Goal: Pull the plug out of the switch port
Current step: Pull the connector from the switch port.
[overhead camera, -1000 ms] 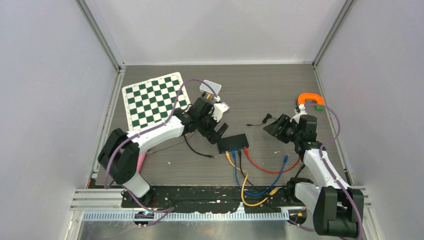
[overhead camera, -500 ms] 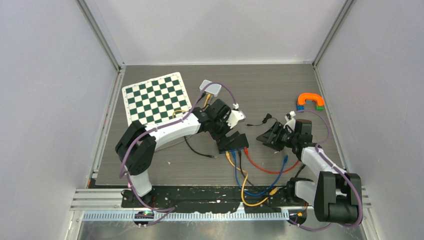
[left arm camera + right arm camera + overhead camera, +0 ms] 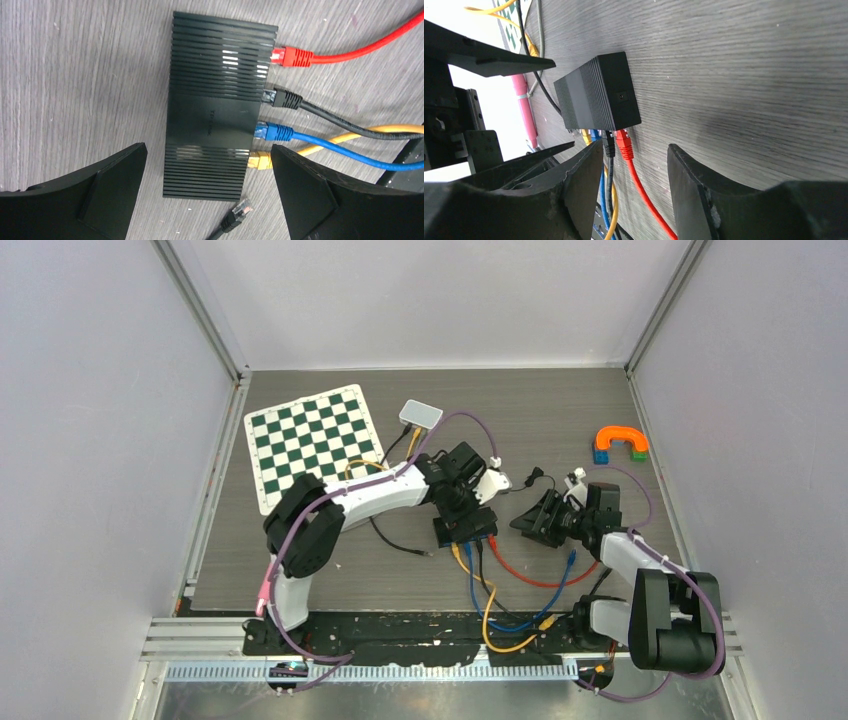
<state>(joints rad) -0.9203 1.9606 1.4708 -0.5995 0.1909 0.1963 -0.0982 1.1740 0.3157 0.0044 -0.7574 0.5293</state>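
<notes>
Grey wood-grain table (image 3: 560, 410): switch (image 3: 215, 115) lay beneath the empty, fully spread left gripper (image 3: 207, 152); its red plug (image 3: 625, 142), axis toward the near edge, sat just ahead of the empty, half-open right gripper (image 3: 635, 160).

A small white rounded box (image 3: 420, 414) lies just right of the green-and-white checkered mat (image 3: 314, 443), with an orange plastic arch (image 3: 620, 437) well apart, farther right.

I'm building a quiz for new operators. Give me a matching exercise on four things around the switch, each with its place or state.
1 red plug
2 yellow plug
3 loose plug
4 left gripper

a open, over the switch
b unplugged, on the table
c end port, beside the black plug
d second port from the end, beside the blue plug

Pairs: 1-c, 2-d, 3-b, 4-a.
</notes>
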